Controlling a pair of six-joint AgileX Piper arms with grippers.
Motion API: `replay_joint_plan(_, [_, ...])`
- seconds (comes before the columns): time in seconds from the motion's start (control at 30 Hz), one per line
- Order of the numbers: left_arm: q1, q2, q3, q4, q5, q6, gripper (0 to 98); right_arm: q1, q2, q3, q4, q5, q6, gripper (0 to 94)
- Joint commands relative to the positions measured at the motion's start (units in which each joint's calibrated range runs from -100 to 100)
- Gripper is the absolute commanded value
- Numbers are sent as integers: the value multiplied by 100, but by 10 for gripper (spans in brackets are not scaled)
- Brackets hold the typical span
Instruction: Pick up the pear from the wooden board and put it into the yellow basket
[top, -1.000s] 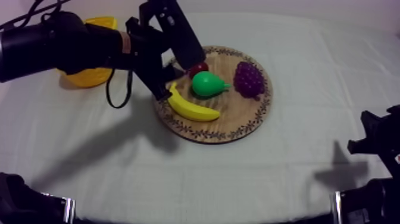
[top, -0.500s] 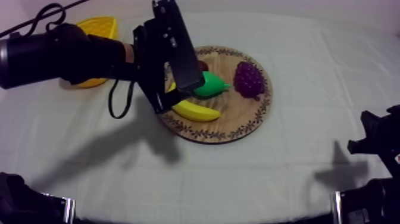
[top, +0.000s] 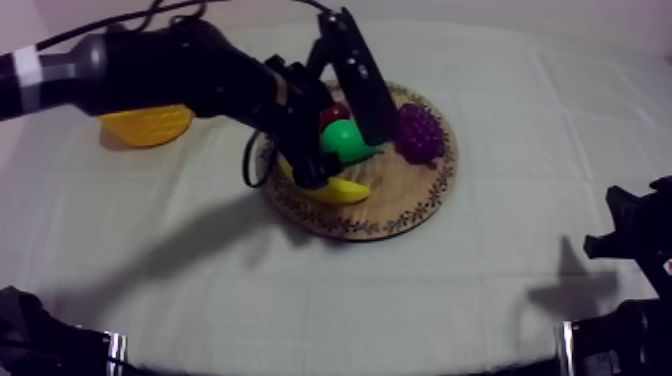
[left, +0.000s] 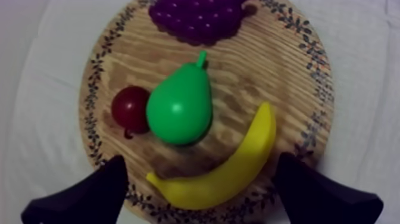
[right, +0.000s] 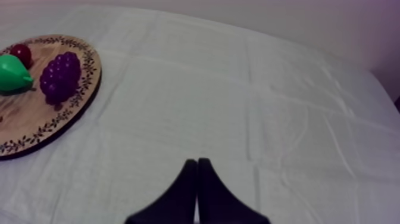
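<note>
The left arm reaches in from the upper left and hangs its left gripper (left: 201, 168) over the wooden board (top: 412, 203); its two black fingers (left: 89, 195) are spread wide apart and grip nothing, one at each side of the board's rim with the fruit lying between them; the pear (left: 178, 108) lies on its side near the middle of the board, green, stem pointing toward the bunch of grapes (left: 196, 16); a small red fruit (left: 130, 109) sits right up against the pear's flank; the banana (left: 229, 170) curves along the rim just beside the pear; the yellow basket (top: 147, 125) stands on the cloth (top: 500, 300) well apart from the board, partly hidden behind the arm; the right gripper (right: 197, 163) hovers low over bare cloth, its fingers pressed together into a narrow wedge, nothing held, the board well off to its side.
</note>
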Motion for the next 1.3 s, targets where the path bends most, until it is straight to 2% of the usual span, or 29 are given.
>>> replay_joint_plan(0.0, [34,447,-548,-66,398,97,887,-1,-2,4,0,-1,-3,3])
replay_joint_plan(0.43, [12,2022,-2536,-196,1966,372,797,-1,-2,4,0,-1,1,3])
replay_joint_plan(0.73, [39,2760,-3612,-318,2970,672,595,-1,-2,4,0,-1,2,3])
replay_joint_plan(0.87, [43,2893,-3797,-401,3175,888,503,-1,-2,4,0,-1,2,3])
replay_joint_plan(1.03, [41,2888,-3819,-474,3259,1079,440,-1,-2,4,0,-1,2,3])
replay_joint_plan(1.13, [71,2711,-3704,-594,3359,1177,428,-1,-2,4,0,-1,2,3])
replay_joint_plan(1.27, [139,2148,-3493,-914,3574,1288,432,-1,-2,4,0,-1,0,3])
